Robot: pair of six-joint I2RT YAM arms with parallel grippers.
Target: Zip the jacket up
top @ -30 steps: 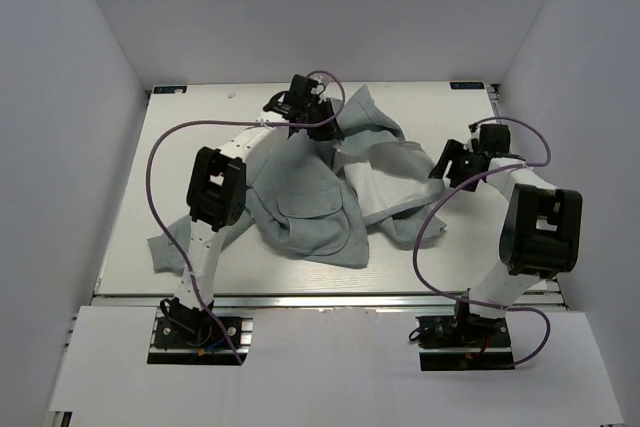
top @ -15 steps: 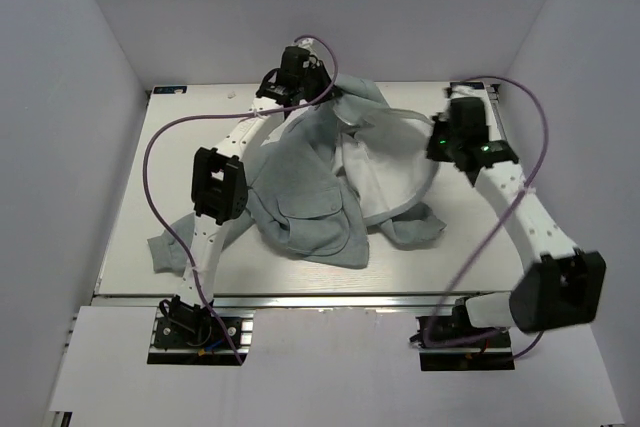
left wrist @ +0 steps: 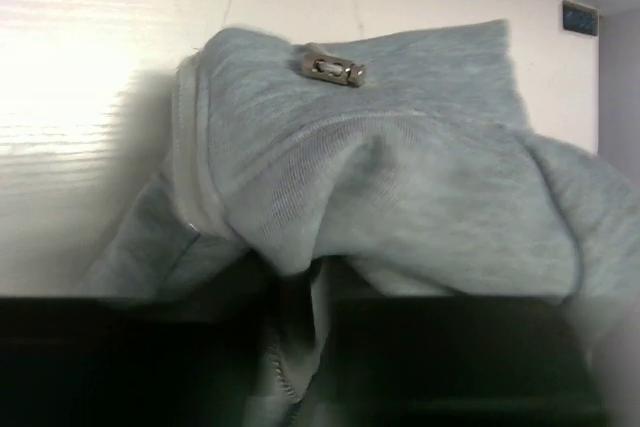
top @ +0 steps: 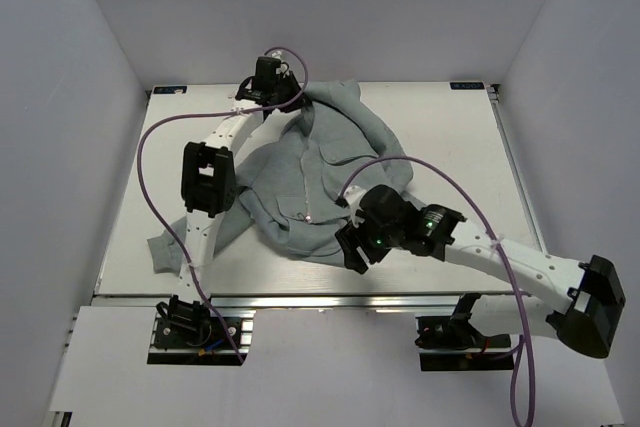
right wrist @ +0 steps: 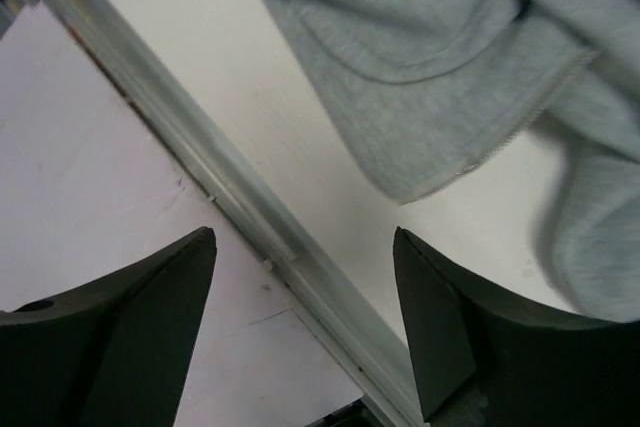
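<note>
The light grey jacket (top: 320, 177) lies crumpled mid-table, one sleeve (top: 165, 250) trailing to the near left. My left gripper (top: 283, 102) is at the far end, shut on a fold of the jacket's top edge. In the left wrist view the fabric (left wrist: 380, 177) bunches above the dark jaws, with a metal toggle on top and a zipper-tooth edge (left wrist: 280, 372) pinched between them. My right gripper (top: 348, 247) is open and empty, hovering by the jacket's near hem (right wrist: 470, 152). Its fingers (right wrist: 160, 317) spread over the table's front edge.
A metal rail (right wrist: 250, 212) runs along the table's near edge under the right gripper, with white board (right wrist: 90, 187) beyond it. White walls enclose the table (top: 470, 147) on three sides. Purple cables (top: 150, 147) loop from both arms.
My right arm swung from the far right down to the near centre, away from the jacket's edge. The right front panel now lies folded over. My left gripper shifted left with its fold.
</note>
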